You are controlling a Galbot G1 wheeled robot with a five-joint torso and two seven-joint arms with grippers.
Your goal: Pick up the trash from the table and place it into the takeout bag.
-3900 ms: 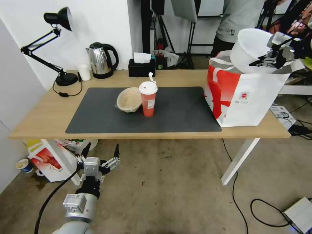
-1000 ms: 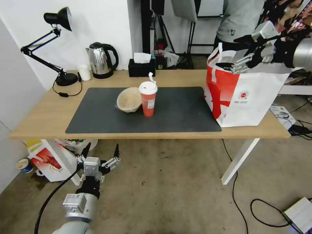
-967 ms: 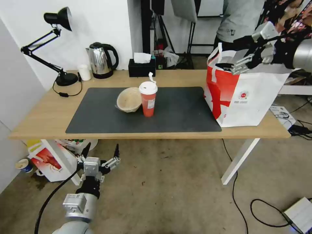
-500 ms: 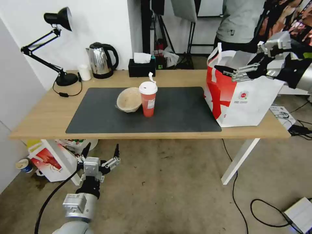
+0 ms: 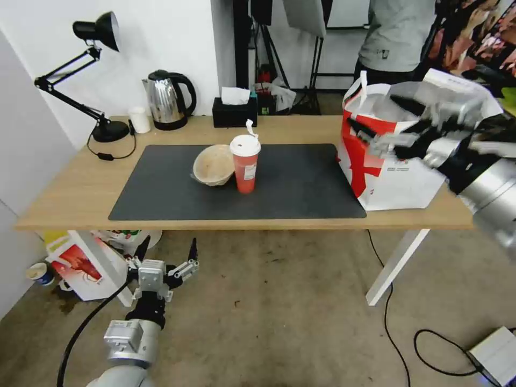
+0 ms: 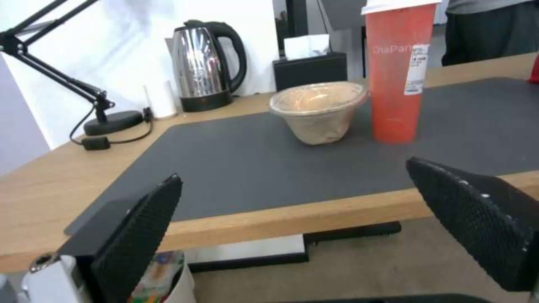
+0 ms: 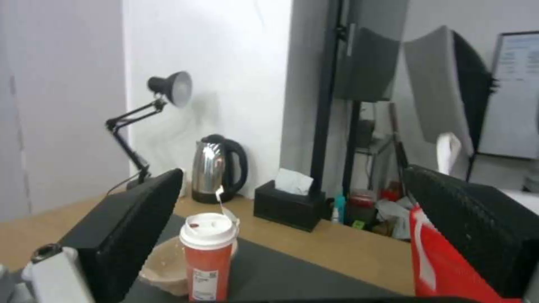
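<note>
A: Why was the right gripper [image 5: 379, 134] in front of the takeout bag [image 5: 400, 172]?
B: It hung by the bag's red side, above the table [image 5: 70, 196], fingers spread wide and holding nothing. Its wrist view looked toward the red cup [image 7: 208, 256], so it was probably lining up for that.

A: Where was the trash?
B: The red cup [image 5: 245, 164] stood upright on the grey mat [image 5: 301, 188], with the beige pulp bowl [image 5: 213, 164] just beside it on the robot's left. Whether they touched could not be told. The bag stood open at the table's right end.

A: Anything in the way?
B: The mat between bag and cup was bare. The kettle [image 5: 167, 99], lamp [image 5: 91, 75] and tissue box [image 5: 234, 110] sat well back. The bowl's closeness to the cup might crowd a grasp.

A: And the other arm?
B: The left gripper [image 5: 166, 255] hung low before the table edge, fingers apart, empty.
</note>
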